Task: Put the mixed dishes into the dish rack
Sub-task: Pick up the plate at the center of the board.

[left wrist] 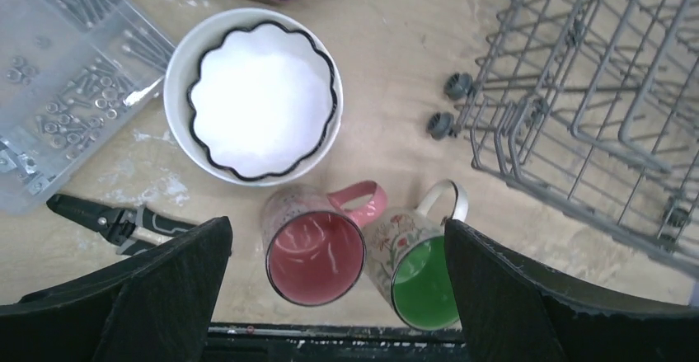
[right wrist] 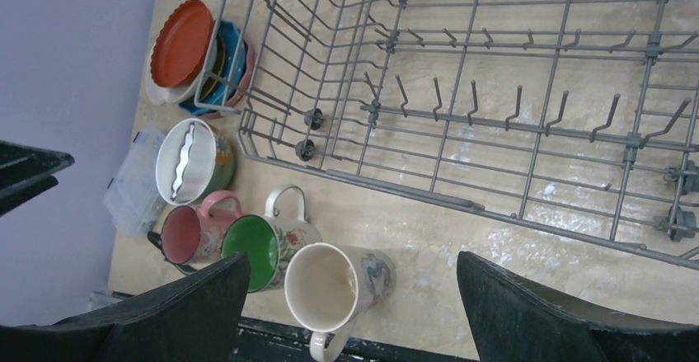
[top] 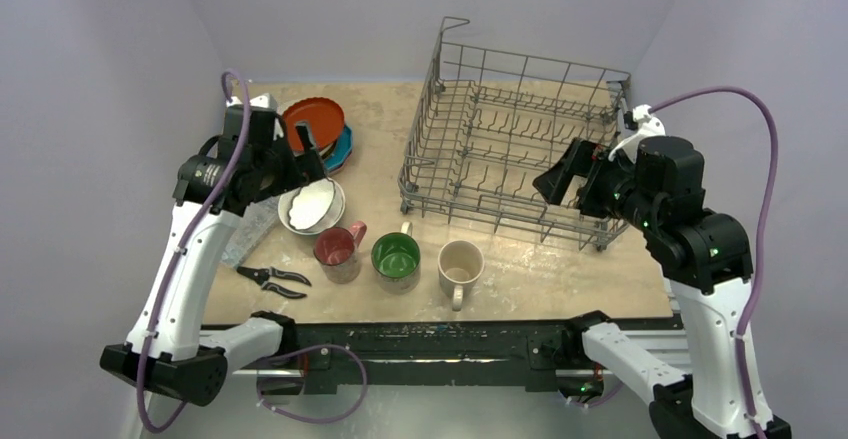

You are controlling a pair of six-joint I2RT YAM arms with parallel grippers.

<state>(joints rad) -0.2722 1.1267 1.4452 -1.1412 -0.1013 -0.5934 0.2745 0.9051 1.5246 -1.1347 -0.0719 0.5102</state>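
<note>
Left gripper is spread wide with nothing held and hangs left of the dish rack. In its wrist view the red mug and green mug show between the fingers, lower down and untouched. The white scalloped bowl and plate stack sit left of the rack. Right gripper is also wide open and empty, at the rack's near-right corner. The cream mug stands just in front of the rack. All dishes are outside the rack.
</note>
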